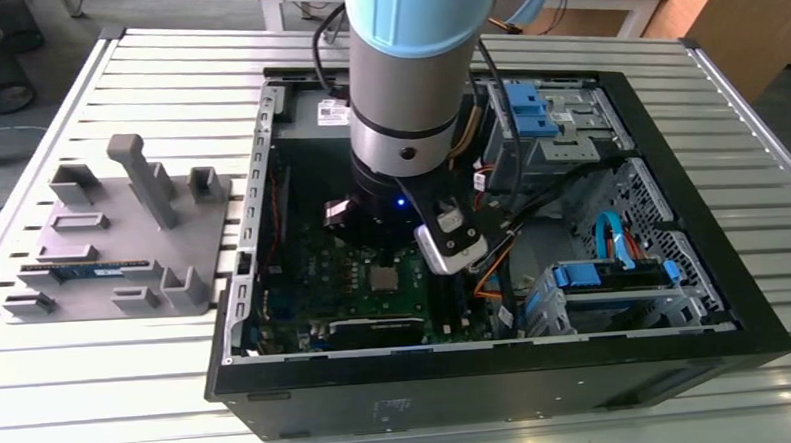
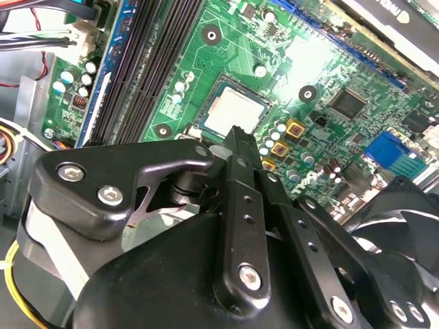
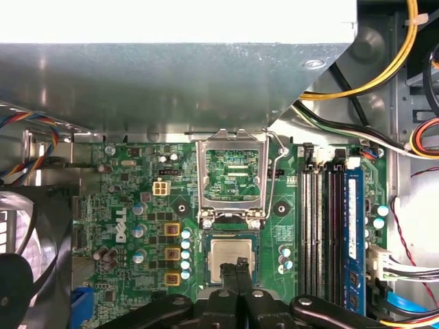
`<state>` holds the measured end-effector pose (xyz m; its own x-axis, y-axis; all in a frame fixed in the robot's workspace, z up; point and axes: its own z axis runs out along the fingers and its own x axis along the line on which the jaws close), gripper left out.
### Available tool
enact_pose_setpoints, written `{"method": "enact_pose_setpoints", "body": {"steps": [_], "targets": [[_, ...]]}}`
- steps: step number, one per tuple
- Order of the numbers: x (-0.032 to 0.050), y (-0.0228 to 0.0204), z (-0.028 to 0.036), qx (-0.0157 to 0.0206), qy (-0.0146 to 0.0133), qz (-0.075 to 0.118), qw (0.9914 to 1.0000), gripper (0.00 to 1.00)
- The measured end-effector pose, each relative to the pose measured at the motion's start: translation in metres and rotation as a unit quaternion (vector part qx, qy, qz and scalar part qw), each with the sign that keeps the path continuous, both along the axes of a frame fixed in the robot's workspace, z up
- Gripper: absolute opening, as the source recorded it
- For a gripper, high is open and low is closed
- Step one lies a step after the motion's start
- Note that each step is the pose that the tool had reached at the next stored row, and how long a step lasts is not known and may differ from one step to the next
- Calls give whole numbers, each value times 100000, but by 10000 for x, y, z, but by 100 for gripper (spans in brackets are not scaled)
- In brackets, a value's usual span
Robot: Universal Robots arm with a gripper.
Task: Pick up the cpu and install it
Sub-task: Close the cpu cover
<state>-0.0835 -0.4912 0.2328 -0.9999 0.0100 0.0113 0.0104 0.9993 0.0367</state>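
The cpu lies socketed mid-motherboard, seemingly seated; the gripper, clenched on nothing, hovers just above; the socket frame stands unlatched.

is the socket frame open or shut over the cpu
Open: the socket frame stands swung back off the cpu, which lies flat and uncovered.
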Motion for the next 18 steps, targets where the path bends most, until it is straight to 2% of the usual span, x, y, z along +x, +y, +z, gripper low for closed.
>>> {"method": "enact_pose_setpoints", "body": {"steps": [9,18], "targets": [[102,5,-1,6,-5,3,100000,11],[107,52,-3,9,-6,5,100000,11]]}}
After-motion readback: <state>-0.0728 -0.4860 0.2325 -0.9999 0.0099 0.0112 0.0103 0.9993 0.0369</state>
